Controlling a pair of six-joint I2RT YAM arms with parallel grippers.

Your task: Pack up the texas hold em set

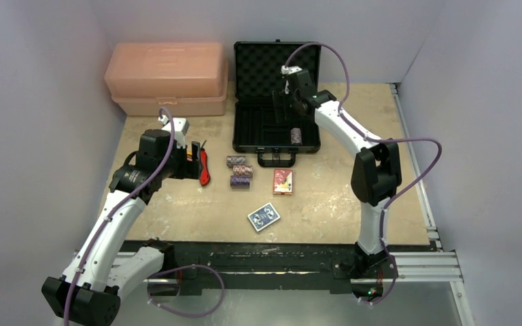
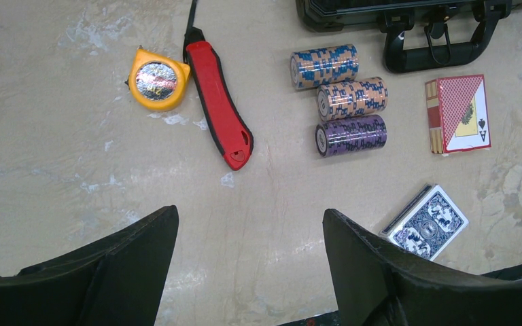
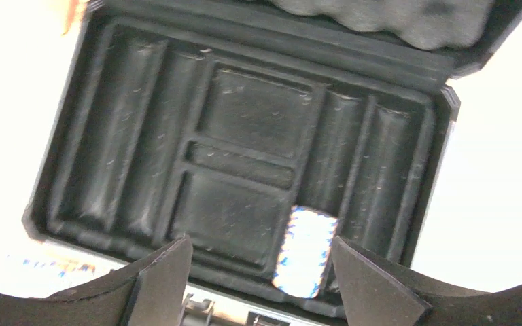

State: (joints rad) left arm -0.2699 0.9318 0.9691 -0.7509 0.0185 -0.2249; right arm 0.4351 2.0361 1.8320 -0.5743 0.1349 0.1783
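Observation:
The black briefcase (image 1: 242, 129) lies open at the back, foam lid up, with one striped chip stack (image 1: 296, 136) in a right-hand groove. My right gripper (image 1: 282, 109) hovers open and empty above the tray (image 3: 245, 122), the chip stack (image 3: 304, 252) just inside its right finger's line. Three chip stacks (image 2: 351, 99) lie on their sides in front of the case handle (image 2: 435, 51). The red deck (image 2: 457, 113) and the blue deck (image 2: 427, 222) lie to their right. My left gripper (image 2: 250, 217) is open and empty above bare table, left of the chips.
A red utility knife (image 2: 217, 102) and a yellow tape measure (image 2: 155, 80) lie left of the chip stacks, close under my left gripper (image 1: 194, 157). The large pink toolbox (image 1: 166, 78) stands at the back left, beside the case. Walls enclose the table on three sides.

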